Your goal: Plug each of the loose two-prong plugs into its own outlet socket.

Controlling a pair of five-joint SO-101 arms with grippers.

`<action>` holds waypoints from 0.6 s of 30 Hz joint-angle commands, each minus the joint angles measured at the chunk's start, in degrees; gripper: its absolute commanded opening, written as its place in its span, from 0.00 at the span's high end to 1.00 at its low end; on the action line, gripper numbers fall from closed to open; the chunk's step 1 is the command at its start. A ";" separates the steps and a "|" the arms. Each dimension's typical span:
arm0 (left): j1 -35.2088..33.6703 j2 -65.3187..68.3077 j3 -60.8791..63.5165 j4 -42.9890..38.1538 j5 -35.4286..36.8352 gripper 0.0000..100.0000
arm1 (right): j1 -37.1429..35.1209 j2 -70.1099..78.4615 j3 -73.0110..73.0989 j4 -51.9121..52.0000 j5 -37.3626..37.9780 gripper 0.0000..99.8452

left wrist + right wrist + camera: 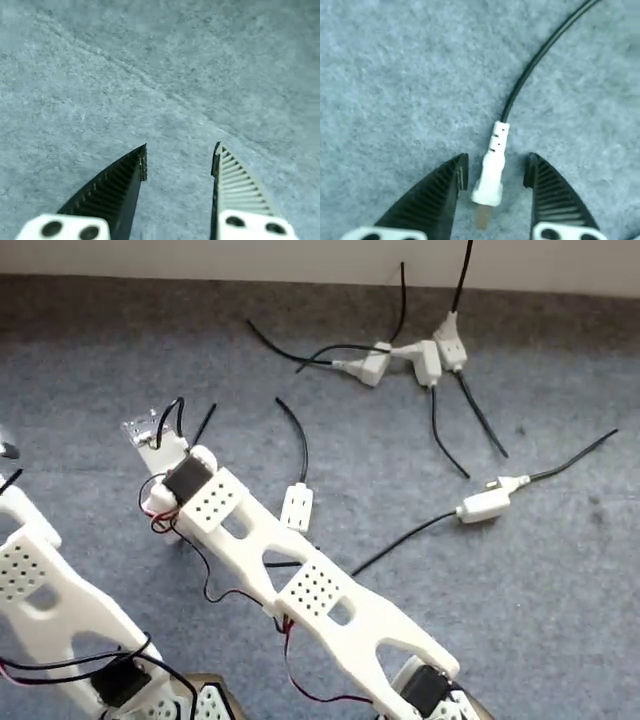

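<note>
as the right claw (497,159) stands wide with one dark ribbed finger on each side of a small white two-prong plug (490,172), i log this as the release step for that plug. neither finger touches it, as far as i can see. the plug lies flat on the grey felt-like tabletop (385,75), brass-coloured prong (482,216) toward the wrist, thin black cable (540,55) running away from it. in the high view the same claw (150,435) sits left of the centre of the tabletop.

left claw (181,147): also wide, holding nothing, over bare felt.

other items, high view: a white rectangular outlet socket block (297,507) with its own black lead lies loose just beside the right arm, apart from the plug. a white plug-and-socket pair (487,503) to the right looks already mated. a cluster of white plugs and sockets (410,358) lies at the far edge; cannot tell which are seated.

judgement: task is partway at best. the next move calls for moving the right claw away, leaving the plug on the table. the block is loose and may slide under the push; the left claw could brace it.
</note>
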 commanded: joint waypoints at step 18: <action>34.51 -26.07 42.77 0.79 16.26 0.78 | 31.78 -44.70 21.93 2.42 8.70 0.80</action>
